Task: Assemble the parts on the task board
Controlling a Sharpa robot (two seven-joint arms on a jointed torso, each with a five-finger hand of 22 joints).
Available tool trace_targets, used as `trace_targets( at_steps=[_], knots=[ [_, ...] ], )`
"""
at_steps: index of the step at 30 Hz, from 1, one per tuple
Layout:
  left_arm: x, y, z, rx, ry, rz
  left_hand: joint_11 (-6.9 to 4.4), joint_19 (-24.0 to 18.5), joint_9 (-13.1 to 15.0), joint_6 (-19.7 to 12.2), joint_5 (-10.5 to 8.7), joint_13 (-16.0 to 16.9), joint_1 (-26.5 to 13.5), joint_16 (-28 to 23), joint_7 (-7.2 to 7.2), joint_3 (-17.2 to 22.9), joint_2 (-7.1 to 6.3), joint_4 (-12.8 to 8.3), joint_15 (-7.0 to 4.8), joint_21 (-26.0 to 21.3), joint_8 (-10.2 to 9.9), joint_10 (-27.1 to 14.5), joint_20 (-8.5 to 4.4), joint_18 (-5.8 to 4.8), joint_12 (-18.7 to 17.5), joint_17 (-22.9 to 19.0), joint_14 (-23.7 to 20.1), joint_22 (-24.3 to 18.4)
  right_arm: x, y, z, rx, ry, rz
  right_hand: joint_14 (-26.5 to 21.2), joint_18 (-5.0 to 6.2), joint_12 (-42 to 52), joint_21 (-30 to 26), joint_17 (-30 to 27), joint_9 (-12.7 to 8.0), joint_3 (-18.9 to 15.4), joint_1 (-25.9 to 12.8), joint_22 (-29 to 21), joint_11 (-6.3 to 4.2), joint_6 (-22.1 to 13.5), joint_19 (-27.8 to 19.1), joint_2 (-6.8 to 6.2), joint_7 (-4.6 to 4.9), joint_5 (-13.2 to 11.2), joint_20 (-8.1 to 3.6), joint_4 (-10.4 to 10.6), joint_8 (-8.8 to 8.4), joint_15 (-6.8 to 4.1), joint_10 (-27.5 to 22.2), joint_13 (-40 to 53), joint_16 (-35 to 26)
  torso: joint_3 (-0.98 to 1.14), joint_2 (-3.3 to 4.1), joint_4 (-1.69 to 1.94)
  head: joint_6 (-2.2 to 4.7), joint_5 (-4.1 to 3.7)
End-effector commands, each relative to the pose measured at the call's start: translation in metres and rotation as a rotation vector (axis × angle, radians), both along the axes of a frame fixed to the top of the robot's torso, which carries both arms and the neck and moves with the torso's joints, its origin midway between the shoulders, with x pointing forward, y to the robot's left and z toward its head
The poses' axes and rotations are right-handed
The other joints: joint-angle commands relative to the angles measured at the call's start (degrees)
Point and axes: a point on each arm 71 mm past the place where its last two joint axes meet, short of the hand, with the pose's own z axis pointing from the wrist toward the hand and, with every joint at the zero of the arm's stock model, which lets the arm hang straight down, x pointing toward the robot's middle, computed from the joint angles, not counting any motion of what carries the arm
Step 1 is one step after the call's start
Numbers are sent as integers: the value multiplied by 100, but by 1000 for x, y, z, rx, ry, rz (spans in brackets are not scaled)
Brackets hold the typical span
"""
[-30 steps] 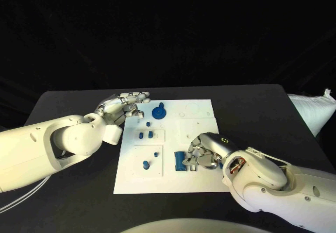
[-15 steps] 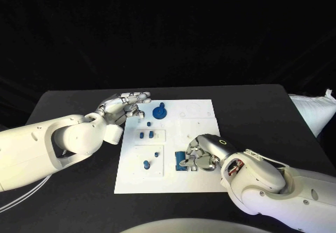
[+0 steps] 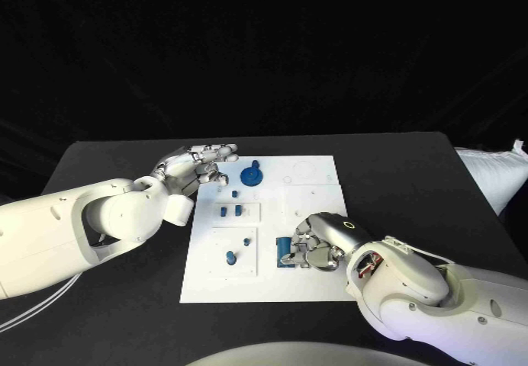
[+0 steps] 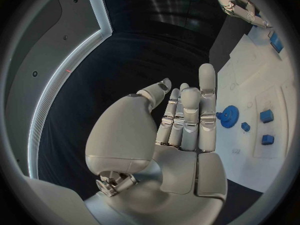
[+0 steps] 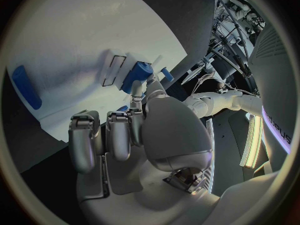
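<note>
- Head view: the white task board [image 3: 303,282] lies in the middle of the black desk [image 3: 418,183]. The left hand [image 3: 196,169] hovers at the board's far left corner, just beside a round blue gear part [image 3: 251,177]; its fingers are held straight and close together, holding nothing. The right hand [image 3: 316,245] is bent down over the near right part of the board, its fingers curled beside a blue block part [image 3: 284,250]. Small blue parts [image 3: 229,211] sit in the left-hand recesses of the board, and another lies nearer the robot [image 3: 230,258].
- Left wrist view: the left hand [image 4: 181,122] shows its fingers [image 4: 207,92] extended side by side, empty, above the desk edge. The blue gear [image 4: 229,116] rests on the board [image 4: 250,160] just past the fingertips, with small blue blocks [image 4: 267,116] beyond it.
- Right wrist view: the right hand [image 5: 134,130] presses its curled fingers [image 5: 84,140] towards the board [image 5: 75,45], with a blue part [image 5: 139,76] at the fingertips. A long blue piece [image 5: 26,87] lies apart on the board.
</note>
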Motion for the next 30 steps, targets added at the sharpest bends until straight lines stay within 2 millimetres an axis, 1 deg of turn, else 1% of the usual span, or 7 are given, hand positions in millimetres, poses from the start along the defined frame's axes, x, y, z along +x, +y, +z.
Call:
trace_targets(
  at_steps=[1,5,9,13,17,23,30],
  knots=[
    [-1,-2,1,-3,-8,-23,0,-2,4,-34,33,-8,-21,9,-4,-18,47,-23,4,-34,34,-33,28,106,9,-6,-34,-9,-2,0,-4,-28,22,8,469,-81,29,24,720,12,-45,-70,1506,-205,24,600,-13,-2,-19,-28,4,24,-37,541,1052,35,0,4,5,-5,-3],
    [-1,-2,1,-3,-8,-23,0,-2,4,-34,33,-8,-21,9,-4,-18,47,-23,4,-34,34,-33,28,106,9,-6,-34,-9,1,-2,-6,-37,22,1,469,-81,28,24,722,17,-40,-65,1506,-207,26,600,1,-7,-18,-30,5,32,-38,542,1051,36,-6,2,9,-3,2],
    [-1,-2,1,-2,-8,-23,0,-2,4,-34,33,-8,-21,9,-4,-18,47,-23,4,-34,34,-33,28,106,9,-6,-34,-9,3,-4,-8,-47,20,-4,470,-81,33,24,729,27,-28,-34,1506,-214,18,600,27,-15,-17,-33,-8,45,-42,544,1055,40,-1,4,5,-15,8],
    [-1,-2,1,-3,-8,-24,0,-2,4,-34,33,-8,-21,9,-4,-18,47,-23,4,-34,34,-33,28,106,9,-6,-34,-9,7,-3,-9,-46,8,-13,470,-81,29,24,731,38,-1,28,1506,-222,3,600,82,-24,-17,-39,-34,59,-49,544,1054,41,-3,4,7,-17,9],
    [-1,-2,1,-3,-8,-24,0,-2,4,-34,33,-8,-21,8,-3,-18,47,-23,4,-34,35,-33,28,106,10,-6,-34,-9,8,-1,-9,-28,-9,-18,470,-81,26,24,733,43,16,55,1506,-226,-6,600,127,-27,-16,-43,-43,66,-52,544,1053,42,4,3,2,-15,10],
    [-1,-3,1,-4,-7,-26,1,-4,4,-37,33,-9,-23,7,-3,-20,51,-22,5,-36,37,-38,30,106,16,-15,-39,-10,8,3,-7,-6,-25,-16,472,-81,33,24,742,47,15,50,1506,-225,-12,600,145,-24,-17,-45,-38,71,-54,546,1057,46,-3,-2,11,-3,10],
    [-1,-2,1,-2,-7,-25,1,-4,4,-37,33,-9,-23,7,-3,-20,51,-22,5,-36,37,-38,30,106,16,-15,-39,-10,4,-4,1,39,-46,-25,465,-81,6,24,707,52,-18,0,1506,-218,-38,600,138,-13,-11,-45,-12,75,-51,539,1044,28,0,-4,-8,1,12]
  ],
)
